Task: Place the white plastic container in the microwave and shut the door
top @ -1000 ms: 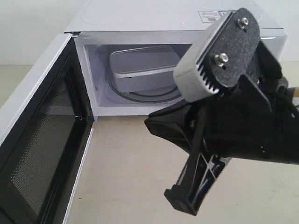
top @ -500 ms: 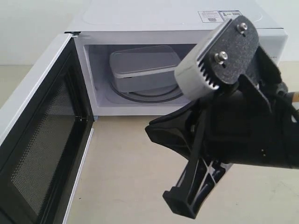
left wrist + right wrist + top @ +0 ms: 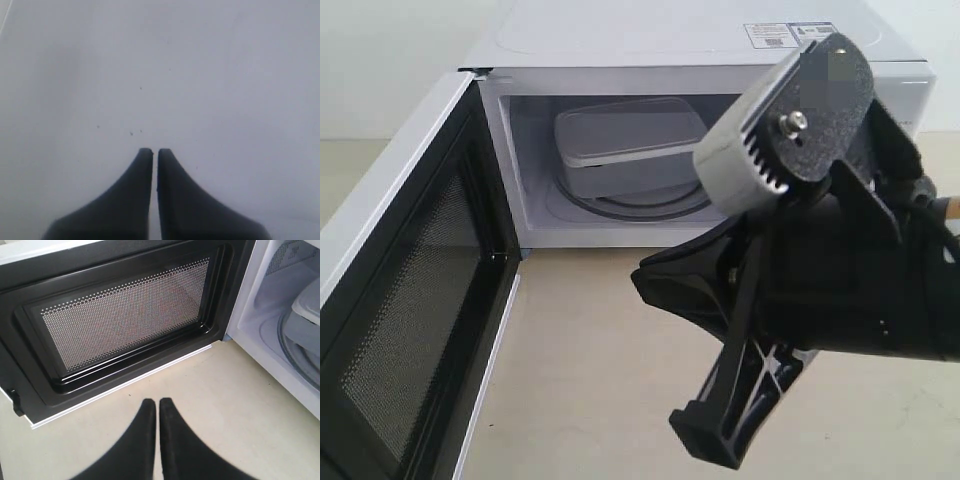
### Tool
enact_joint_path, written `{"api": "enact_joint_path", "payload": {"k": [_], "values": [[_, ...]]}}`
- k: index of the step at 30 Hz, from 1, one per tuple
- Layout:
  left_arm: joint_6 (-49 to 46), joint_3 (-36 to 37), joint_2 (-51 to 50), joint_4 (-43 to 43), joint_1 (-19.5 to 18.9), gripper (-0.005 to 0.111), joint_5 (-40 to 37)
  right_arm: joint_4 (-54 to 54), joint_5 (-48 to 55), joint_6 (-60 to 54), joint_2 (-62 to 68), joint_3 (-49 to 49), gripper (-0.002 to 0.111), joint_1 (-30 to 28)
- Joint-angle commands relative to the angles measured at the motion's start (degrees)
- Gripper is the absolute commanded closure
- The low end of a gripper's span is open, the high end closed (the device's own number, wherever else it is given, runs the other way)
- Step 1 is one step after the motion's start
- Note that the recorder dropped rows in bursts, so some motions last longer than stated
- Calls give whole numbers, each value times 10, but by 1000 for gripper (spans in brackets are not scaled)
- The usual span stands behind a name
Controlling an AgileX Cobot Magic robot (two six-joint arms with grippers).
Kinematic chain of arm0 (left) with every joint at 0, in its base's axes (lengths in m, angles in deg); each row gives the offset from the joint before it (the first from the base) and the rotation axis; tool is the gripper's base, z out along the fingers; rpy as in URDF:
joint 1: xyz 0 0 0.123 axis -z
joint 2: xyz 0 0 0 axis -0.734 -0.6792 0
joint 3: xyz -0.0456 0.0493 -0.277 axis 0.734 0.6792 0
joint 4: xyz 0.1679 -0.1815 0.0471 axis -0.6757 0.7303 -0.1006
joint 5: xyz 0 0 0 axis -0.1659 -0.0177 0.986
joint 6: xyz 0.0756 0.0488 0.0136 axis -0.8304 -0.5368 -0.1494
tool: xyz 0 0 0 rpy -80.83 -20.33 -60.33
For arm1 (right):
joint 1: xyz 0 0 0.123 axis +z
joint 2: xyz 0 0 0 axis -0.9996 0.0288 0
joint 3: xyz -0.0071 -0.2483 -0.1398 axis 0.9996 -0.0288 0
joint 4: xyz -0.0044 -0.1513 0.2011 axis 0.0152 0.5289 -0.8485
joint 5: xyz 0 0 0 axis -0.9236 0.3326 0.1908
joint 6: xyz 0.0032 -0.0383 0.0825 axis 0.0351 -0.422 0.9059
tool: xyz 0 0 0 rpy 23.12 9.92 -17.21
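The white plastic container (image 3: 630, 145) sits lidded on the glass turntable inside the microwave (image 3: 620, 40); its corner shows in the right wrist view (image 3: 308, 305). The door (image 3: 410, 300) stands wide open to the left, with its black inner face and mesh window (image 3: 125, 315) towards me. My right gripper (image 3: 705, 440) hangs shut and empty over the beige tabletop in front of the opening (image 3: 156, 401), apart from door and container. My left gripper (image 3: 152, 150) is shut with nothing in it, before a plain white surface; the exterior view does not show it.
The beige tabletop (image 3: 590, 350) stretches in front of the microwave. The right arm and its grey wrist camera mount (image 3: 790, 120) hide the microwave's right panel. The turntable ring (image 3: 295, 355) lies under the container.
Almost nothing: the right arm has shifted very slightly. The container and the door have not moved.
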Motion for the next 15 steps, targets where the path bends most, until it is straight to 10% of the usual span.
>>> {"api": "enact_joint_path", "payload": {"k": [1,9,15], "values": [[9,-92,-27,-59,-1,102,-238,8,2,-3,-5,-1,108,0],[-99,-297,-222,13,-1,102,-665,8,2,-1,-5,-1,108,0],[-207,-370,-318,188,-1,102,-747,8,8,-1,-5,-1,108,0]]}}
